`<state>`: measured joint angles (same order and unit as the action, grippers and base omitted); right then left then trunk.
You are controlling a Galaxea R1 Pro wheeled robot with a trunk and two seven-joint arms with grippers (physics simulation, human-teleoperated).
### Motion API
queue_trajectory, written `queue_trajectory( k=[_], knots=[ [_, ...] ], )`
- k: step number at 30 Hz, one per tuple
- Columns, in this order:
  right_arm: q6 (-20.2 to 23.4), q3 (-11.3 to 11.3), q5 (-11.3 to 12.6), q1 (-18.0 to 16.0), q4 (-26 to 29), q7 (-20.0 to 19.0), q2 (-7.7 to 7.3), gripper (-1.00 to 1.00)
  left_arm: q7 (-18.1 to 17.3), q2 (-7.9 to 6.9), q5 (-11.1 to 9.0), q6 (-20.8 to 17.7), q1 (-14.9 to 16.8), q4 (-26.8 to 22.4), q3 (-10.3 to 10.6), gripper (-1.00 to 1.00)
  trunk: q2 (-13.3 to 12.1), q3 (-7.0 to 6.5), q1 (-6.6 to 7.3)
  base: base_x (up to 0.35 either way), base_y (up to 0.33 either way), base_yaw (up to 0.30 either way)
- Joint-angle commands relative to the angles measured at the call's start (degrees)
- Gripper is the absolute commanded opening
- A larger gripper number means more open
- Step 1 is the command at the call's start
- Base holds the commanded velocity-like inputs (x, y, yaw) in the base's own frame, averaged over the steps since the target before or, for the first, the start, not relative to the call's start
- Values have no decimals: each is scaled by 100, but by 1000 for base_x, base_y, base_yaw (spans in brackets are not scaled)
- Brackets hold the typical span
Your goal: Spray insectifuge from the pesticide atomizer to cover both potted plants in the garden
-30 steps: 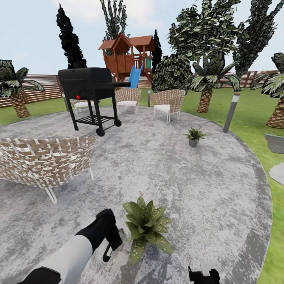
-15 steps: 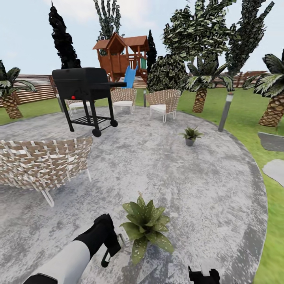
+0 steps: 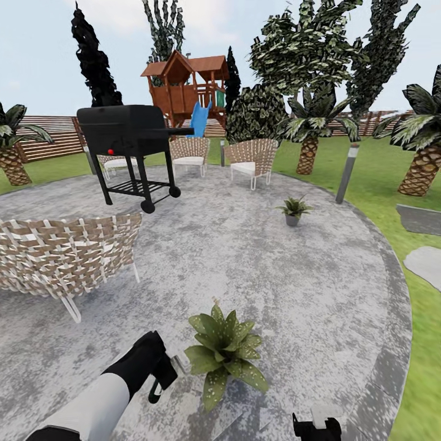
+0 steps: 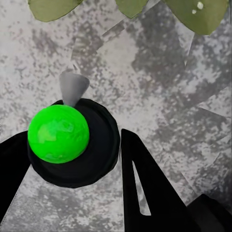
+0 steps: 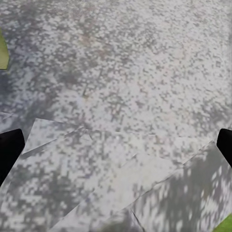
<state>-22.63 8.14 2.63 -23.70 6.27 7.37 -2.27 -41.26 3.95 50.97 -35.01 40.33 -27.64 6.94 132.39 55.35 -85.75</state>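
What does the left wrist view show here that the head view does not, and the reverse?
Left wrist view: a top-down look at the pesticide atomizer, its bright green round cap and dark body sitting between the left gripper's black fingers, with a grey nozzle pointing toward the leaves.

Head view: the far potted plant, the black grill, the woven chairs, the wooden playset and the right gripper at the picture's lower edge.

Both: the grey paved patio and the near potted plant's speckled leaves, close beside the left gripper.
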Motion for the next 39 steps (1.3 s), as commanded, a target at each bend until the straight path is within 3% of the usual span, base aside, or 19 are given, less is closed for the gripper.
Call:
queue_trajectory(
  k=[1, 3, 22, 36, 38, 39],
  knots=[
    [-13, 52, 27, -3, -1, 28, -1, 100, -42, 0, 42, 87, 2, -5, 9, -100, 2, 5, 1, 0, 0, 0],
    [-13, 56, 27, -3, 5, 28, 7, 100, -40, 8, 29, 274, 1, 10, 9, -100, 2, 5, 1, 0, 116, 0],
    [-22, 56, 27, -3, 6, 28, 16, 100, -52, 53, 9, 293, -2, 20, 9, -100, 2, 5, 1, -13, 160, -81],
    [-13, 56, 27, -3, -3, 28, 7, 100, -80, 62, 28, 293, -1, 140, 12, -100, 2, 5, 1, 0, 35, -264],
    [-13, 56, 27, -3, 3, 28, 12, 100, -98, 116, 116, 273, 1, 133, 109, -100, 2, 5, 1, 0, 50, -269],
    [-13, 56, 27, -3, 0, 28, 8, 100, -209, 73, 187, 243, 12, 80, 236, -100, 2, 5, 1, 0, 5, -182]
  ],
)
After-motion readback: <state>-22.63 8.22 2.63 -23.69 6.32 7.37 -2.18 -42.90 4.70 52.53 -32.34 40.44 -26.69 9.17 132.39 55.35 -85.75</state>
